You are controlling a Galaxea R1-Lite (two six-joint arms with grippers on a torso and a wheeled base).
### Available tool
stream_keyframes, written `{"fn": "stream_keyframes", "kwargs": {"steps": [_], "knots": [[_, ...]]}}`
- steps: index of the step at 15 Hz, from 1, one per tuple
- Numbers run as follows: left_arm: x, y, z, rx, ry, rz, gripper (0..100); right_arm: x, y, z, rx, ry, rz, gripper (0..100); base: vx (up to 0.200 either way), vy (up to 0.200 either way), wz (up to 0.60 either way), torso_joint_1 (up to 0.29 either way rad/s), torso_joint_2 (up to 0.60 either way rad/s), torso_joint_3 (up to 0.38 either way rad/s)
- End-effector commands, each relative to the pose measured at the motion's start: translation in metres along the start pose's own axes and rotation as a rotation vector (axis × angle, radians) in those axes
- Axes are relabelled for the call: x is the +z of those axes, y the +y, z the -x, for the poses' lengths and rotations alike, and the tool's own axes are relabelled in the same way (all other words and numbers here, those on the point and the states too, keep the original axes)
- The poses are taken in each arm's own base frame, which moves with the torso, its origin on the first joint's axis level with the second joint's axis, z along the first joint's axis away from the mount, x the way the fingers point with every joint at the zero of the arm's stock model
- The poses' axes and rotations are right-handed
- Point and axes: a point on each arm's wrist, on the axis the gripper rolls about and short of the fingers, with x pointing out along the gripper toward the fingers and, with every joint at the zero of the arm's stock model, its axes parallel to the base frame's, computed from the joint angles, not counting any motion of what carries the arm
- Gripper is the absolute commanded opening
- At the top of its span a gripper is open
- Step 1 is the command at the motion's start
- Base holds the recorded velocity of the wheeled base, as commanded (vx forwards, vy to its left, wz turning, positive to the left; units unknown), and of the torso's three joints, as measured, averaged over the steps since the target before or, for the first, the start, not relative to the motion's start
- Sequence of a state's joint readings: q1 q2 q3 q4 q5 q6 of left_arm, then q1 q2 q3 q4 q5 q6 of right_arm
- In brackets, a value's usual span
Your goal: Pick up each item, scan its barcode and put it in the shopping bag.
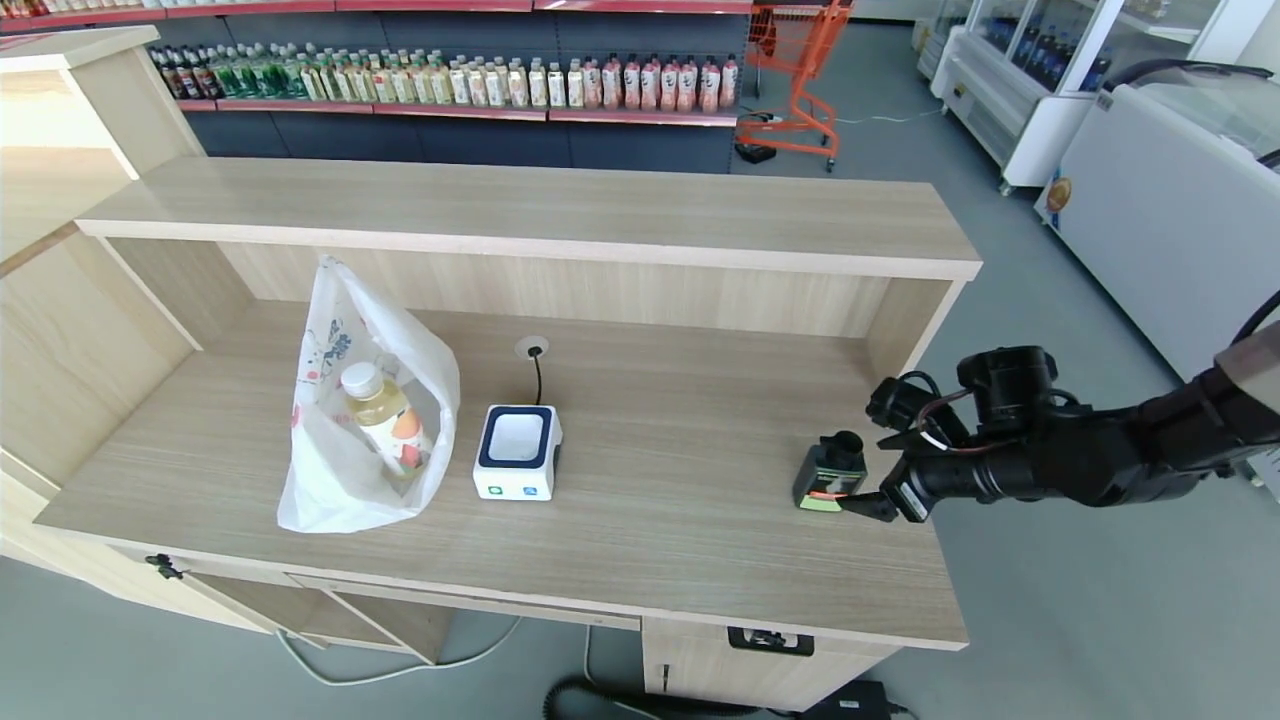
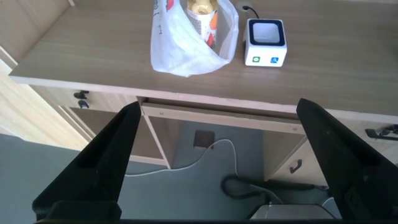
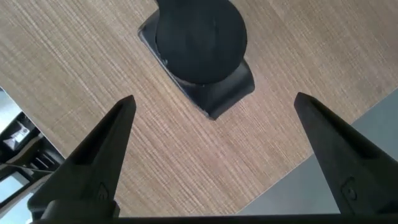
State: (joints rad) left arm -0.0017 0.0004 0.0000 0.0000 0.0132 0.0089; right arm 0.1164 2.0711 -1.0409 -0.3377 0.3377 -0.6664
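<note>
Small dark bottle (image 1: 830, 472), lower right of frame, judged light, rigid, possibly slick; right gripper (image 3: 214, 102) wide open, empty; grasp advised across squarish body beneath cap (image 3: 200, 34).

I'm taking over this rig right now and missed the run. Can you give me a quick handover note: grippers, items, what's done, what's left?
Left gripper: open, empty, off the counter's front edge.
Right gripper: open, facing the black-capped bottle at the counter's right end, not yet gripping it.
Done: one drink bottle stands in the shopping bag, left of the scanner.
Left: grasp the black-capped bottle, scan it, bag it.
</note>
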Motion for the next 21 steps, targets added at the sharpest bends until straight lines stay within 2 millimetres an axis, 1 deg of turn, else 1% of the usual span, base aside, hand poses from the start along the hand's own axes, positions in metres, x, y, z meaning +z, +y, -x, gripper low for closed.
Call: {"fn": "stream_keyframes", "kwargs": {"steps": [1,2,4,7,8,10,12,13,14,15,16,17,18,19,20,21], "knots": [[0.000,0.000,0.000,0.001,0.000,0.000,100,-0.001,0.001,-0.021,0.035,-0.006,0.003,100,0.000,0.000,0.00,0.000,0.00,0.000],[0.000,0.000,0.000,0.001,0.000,0.000,100,0.003,0.000,-0.027,0.039,-0.017,0.009,0,0.000,0.000,0.00,0.000,0.00,0.000],[0.000,0.000,0.000,0.001,0.000,0.000,100,0.007,0.002,-0.034,0.045,-0.027,0.006,0,0.000,0.000,0.00,0.000,0.00,0.000],[0.000,0.000,0.000,0.001,0.000,0.000,100,0.006,0.007,-0.046,0.050,-0.045,0.017,0,0.000,0.000,0.00,0.000,0.00,0.000],[0.000,0.000,0.000,0.001,0.000,0.000,100,0.006,0.008,-0.047,0.050,-0.049,0.018,0,0.000,0.000,0.00,0.000,0.00,0.000],[0.000,0.000,0.000,0.001,0.000,0.000,100,0.006,0.010,-0.044,0.053,-0.049,0.004,0,0.000,0.000,0.00,0.000,0.00,0.000],[0.000,0.000,0.000,0.001,0.000,0.000,100,0.017,0.007,-0.029,0.019,-0.103,-0.080,0,0.000,0.000,0.00,0.000,0.00,0.000],[0.000,0.000,0.000,0.001,0.000,0.000,100,0.028,0.003,-0.017,-0.011,-0.159,-0.142,0,0.000,0.000,0.00,0.000,0.00,0.000],[0.000,0.000,0.000,0.001,0.000,0.000,100,0.040,-0.002,0.002,-0.046,-0.214,-0.198,0,0.000,0.000,0.00,0.000,0.00,0.000],[0.000,0.000,0.000,0.001,0.000,0.000,100,0.045,-0.009,0.030,-0.090,-0.256,-0.239,0,0.000,0.000,0.00,0.000,0.00,0.000],[0.000,0.000,0.000,0.001,0.000,0.000,100,0.047,-0.013,0.060,-0.137,-0.285,-0.239,0,0.000,0.000,0.00,0.000,0.00,0.000],[0.000,0.000,0.000,0.001,0.000,0.000,100,0.043,-0.007,0.087,-0.176,-0.305,-0.201,0,0.000,0.000,0.00,0.000,0.00,0.000],[0.000,0.000,0.000,0.001,0.000,0.000,100,0.035,0.000,0.110,-0.240,-0.327,-0.090,0,0.000,0.000,0.00,0.000,0.00,0.000],[0.000,0.000,0.000,0.001,0.000,0.000,100,0.023,0.014,0.128,-0.295,-0.328,0.065,0,0.000,0.000,0.00,0.000,0.00,0.000],[0.000,0.000,0.000,0.001,0.000,0.000,100,0.007,0.035,0.148,-0.378,-0.333,0.318,0,0.000,0.000,0.00,0.000,0.00,0.000],[0.000,0.000,0.000,0.001,0.000,0.000,100,0.000,0.044,0.153,-0.398,-0.329,0.442,0,0.000,0.000,0.00,0.000,0.00,0.000]]}}
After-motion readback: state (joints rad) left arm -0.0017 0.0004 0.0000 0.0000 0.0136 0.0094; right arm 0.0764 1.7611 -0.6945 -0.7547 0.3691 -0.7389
